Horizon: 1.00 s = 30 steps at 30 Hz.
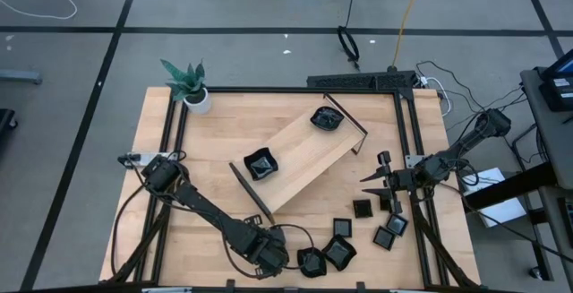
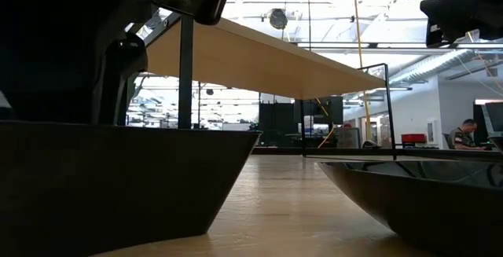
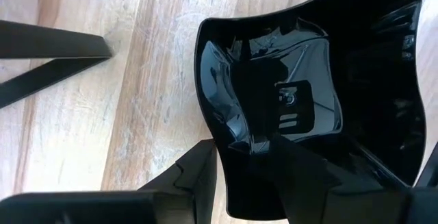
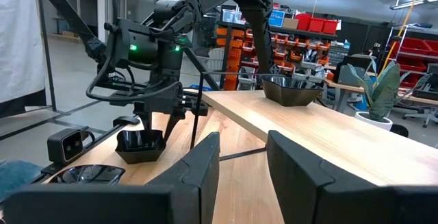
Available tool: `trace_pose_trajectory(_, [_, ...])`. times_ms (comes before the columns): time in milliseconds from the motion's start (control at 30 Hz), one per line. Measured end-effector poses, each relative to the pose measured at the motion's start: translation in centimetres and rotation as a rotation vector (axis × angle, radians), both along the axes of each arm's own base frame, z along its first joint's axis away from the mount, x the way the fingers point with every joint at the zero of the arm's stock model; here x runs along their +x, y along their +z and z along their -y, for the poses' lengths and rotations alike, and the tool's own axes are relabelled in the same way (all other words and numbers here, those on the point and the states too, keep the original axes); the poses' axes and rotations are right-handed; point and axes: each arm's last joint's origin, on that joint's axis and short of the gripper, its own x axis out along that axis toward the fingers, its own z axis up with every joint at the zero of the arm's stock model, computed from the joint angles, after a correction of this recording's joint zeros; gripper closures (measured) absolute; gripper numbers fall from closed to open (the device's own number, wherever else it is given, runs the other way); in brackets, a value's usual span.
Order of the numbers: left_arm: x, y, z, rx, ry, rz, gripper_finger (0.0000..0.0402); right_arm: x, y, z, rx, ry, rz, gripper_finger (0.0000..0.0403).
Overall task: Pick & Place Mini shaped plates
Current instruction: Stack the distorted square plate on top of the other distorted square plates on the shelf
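wooden table (image 1: 215,150) with a grey floor round it, plant (image 1: 186,81) at the far left corner. tray (image 1: 309,154) sits diagonal mid-table with two plates on it: one (image 1: 261,163) near its lower end, one (image 1: 326,119) at the far end. i see the rest loose on the near right part of the table, one (image 1: 362,209) just beside the right arm.

left gripper (image 1: 288,259) is down at the near edge, one finger (image 3: 198,176) outside the rim of a wavy plate (image 3: 308,94) and the other inside, but it's not yet gripping that rim. plate rests on the wood.

right gripper (image 1: 374,178) hovers just right of the tray, fingers (image 4: 195,172) apart with nothing between them.
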Motion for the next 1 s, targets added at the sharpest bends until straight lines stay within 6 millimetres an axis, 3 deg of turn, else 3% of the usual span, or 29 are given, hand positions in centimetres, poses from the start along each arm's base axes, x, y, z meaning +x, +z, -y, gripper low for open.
trace_pose_trajectory(867, [0.41,0.06,-0.11,0.005,-0.016,0.036,0.0264,0.00,0.00,0.00,0.000,0.000,0.000,0.0291])
trace_pose_trajectory(1000, [0.41,0.06,-0.11,0.004,-0.008,0.037,0.0279,0.00,-0.01,0.00,0.000,0.000,0.000,0.0291])
